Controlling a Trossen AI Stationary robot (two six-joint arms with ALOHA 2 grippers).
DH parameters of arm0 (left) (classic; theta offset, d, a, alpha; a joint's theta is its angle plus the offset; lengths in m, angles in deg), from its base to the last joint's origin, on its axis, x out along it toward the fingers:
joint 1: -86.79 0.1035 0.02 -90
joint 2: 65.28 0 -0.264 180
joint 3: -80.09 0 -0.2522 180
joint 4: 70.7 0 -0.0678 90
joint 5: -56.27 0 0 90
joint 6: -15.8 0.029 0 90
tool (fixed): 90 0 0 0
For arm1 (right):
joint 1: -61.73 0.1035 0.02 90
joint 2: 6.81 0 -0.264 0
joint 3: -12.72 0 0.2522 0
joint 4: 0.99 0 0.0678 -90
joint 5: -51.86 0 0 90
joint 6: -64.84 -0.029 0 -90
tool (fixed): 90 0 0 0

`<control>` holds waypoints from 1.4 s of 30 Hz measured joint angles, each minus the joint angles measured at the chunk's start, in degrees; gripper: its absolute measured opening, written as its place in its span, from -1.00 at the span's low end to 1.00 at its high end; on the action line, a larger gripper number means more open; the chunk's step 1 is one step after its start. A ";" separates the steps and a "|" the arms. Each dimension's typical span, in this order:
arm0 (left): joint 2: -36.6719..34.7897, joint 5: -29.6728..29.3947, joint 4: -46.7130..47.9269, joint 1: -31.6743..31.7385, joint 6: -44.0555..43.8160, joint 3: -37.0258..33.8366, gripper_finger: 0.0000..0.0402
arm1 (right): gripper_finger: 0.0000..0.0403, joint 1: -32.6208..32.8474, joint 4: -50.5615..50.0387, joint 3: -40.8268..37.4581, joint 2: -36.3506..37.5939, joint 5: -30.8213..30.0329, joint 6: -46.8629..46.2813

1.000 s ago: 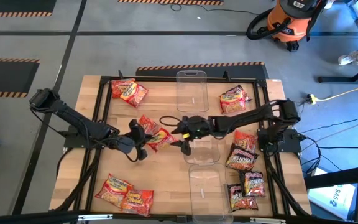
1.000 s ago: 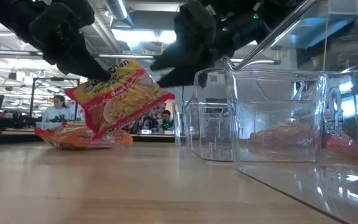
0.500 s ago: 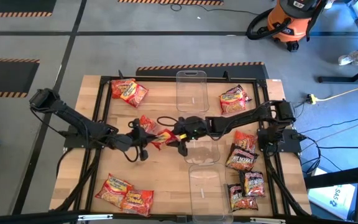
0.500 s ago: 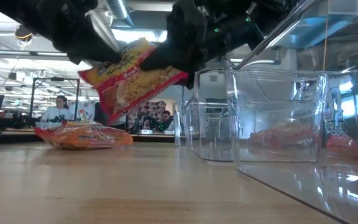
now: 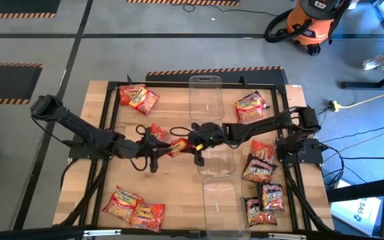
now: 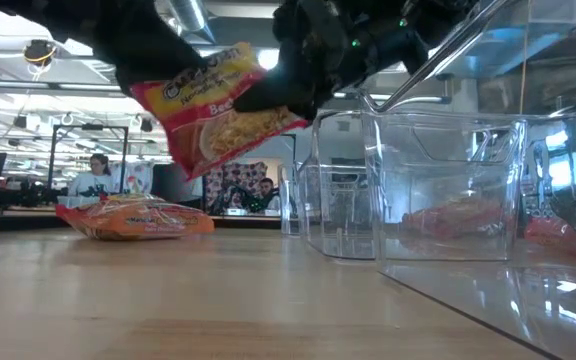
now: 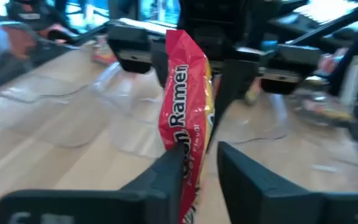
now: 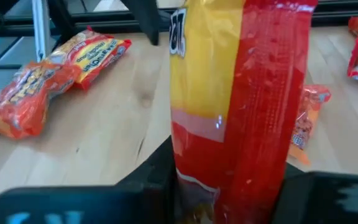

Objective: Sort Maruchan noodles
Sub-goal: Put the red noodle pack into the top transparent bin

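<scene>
Left wrist view, packet (image 7: 185,112) reading "Ramen" (red-yellow)

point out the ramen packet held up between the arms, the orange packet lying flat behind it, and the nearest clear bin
held ramen packet (image 6: 218,120), low view, on its printed front face
orange packet (image 6: 133,217), low view, on its top surface
nearest clear bin (image 6: 468,230), low view, on its front wall
</scene>
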 joint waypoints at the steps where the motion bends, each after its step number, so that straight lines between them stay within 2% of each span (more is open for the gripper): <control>1: -0.79 1.23 -0.25 0.38 -0.05 -0.01 -0.42 | -0.54 0.00 -0.41 0.00 0.41 -0.18 0.74; 9: -1.91 10.17 -1.19 6.76 -2.17 -0.02 0.13 | -0.54 0.04 -4.43 -0.04 1.81 1.50 4.16; 13: -0.58 16.74 -1.02 10.71 -2.19 -0.01 0.25 | -0.54 -0.02 -5.96 -0.06 2.33 1.44 4.54; 18: 2.52 22.58 1.91 14.99 0.79 4.51 0.25 | -0.54 -2.00 -7.90 -0.04 5.02 1.80 7.35; 20: 3.56 24.20 6.14 16.68 3.42 7.73 0.25 | -0.54 -3.46 -9.60 -0.04 6.21 1.73 7.63; 24: 6.48 24.20 18.96 20.13 5.10 15.41 0.25 | -0.54 -6.89 -10.39 0.00 7.68 4.71 8.24; 28: 9.64 24.09 25.32 22.68 7.78 20.78 0.24 | -0.54 -9.41 -10.06 0.04 8.15 9.15 8.59; 37: 15.75 28.78 26.53 26.65 9.26 24.96 0.21 | -0.53 -9.82 -10.95 -0.04 8.14 10.70 8.75; 42: 16.13 30.61 26.50 26.91 9.24 25.03 -0.02 | -0.54 -9.77 -10.95 -0.07 8.12 9.98 8.75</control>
